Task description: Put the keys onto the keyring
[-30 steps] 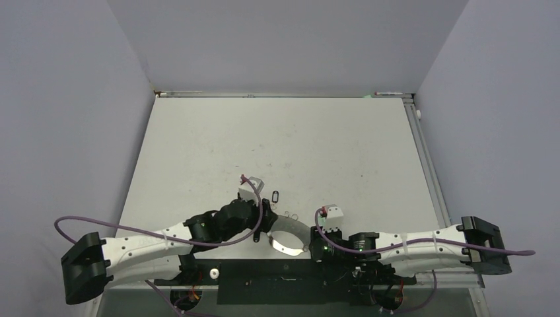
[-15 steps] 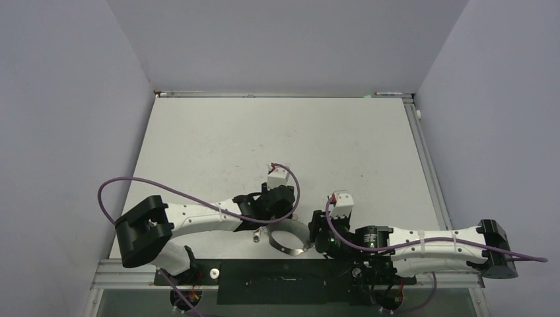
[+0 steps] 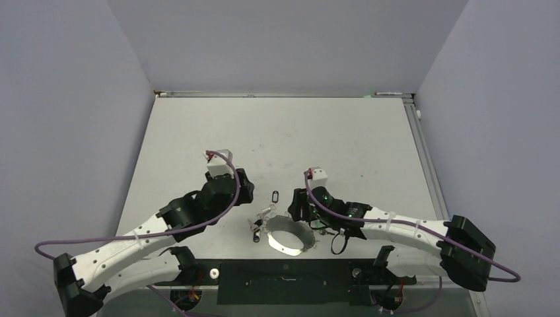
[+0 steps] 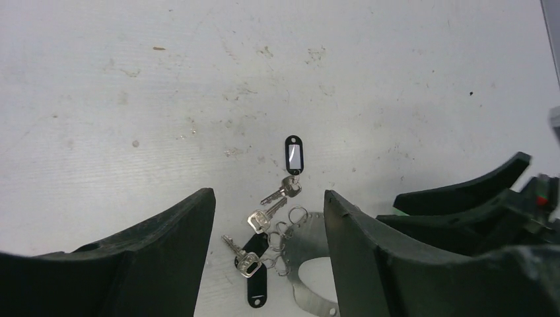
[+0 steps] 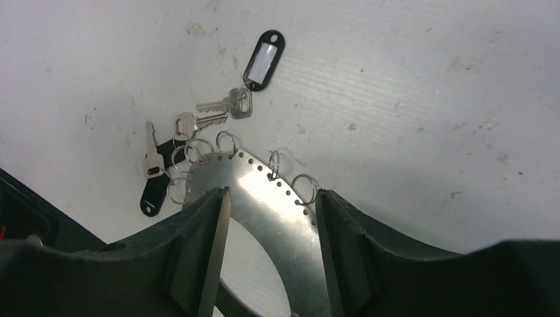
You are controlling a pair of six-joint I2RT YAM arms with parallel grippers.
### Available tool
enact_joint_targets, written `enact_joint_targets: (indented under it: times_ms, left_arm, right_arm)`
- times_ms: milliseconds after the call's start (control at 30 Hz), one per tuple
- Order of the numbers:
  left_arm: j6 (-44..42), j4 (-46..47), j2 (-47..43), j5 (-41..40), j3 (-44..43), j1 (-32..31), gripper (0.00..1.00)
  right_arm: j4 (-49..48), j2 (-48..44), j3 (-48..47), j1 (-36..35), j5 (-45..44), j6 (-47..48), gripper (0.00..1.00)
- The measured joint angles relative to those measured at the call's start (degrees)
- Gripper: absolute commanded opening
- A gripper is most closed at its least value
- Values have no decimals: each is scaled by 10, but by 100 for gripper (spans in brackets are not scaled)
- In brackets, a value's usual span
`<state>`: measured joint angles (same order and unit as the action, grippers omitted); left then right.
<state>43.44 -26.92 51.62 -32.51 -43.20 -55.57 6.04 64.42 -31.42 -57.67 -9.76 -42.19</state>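
Observation:
Three small silver keys (image 4: pixel 263 216) lie on the table left of the keyring (image 3: pixel 285 246), a shiny curved metal band with holes and several small split rings (image 5: pixel 304 188). The keys (image 5: pixel 195 122) also appear in the right wrist view. One key (image 4: pixel 282 190) hangs from a black tag with a white label (image 4: pixel 294 155), and another lies over a plain black tag (image 4: pixel 257 281). My left gripper (image 4: pixel 269 198) hovers open short of the keys, holding nothing. My right gripper (image 5: pixel 272 198) is open, its fingers above the band's far edge; I see no firm contact.
The labelled black tag (image 3: pixel 275 195) lies just beyond the band. A black bar (image 3: pixel 284 281) runs along the near table edge between the arm bases. Purple cables (image 3: pixel 218 218) loop from both arms. Grey walls close in the white table (image 3: pixel 284 132).
The left arm has swung forward and to the left, off the band, uncovering the keys. The right gripper has come forward to the band's far side.

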Motion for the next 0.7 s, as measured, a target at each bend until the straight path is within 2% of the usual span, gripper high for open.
enact_joint_targets:
  times_ms: [133,300,700]
  left_arm:
    - [-27,-46,-85,5,7,15,61]
    - [-53,-85,-145,21,9,17,61]
    - [-72,-133,-213,24,14,17,61]
  right_arm:
    - [-42,68,-2,0,42,13,50]
    - [-73,127,-10,4,70,27,48]
    - [-101,208,-46,7,75,42,42]
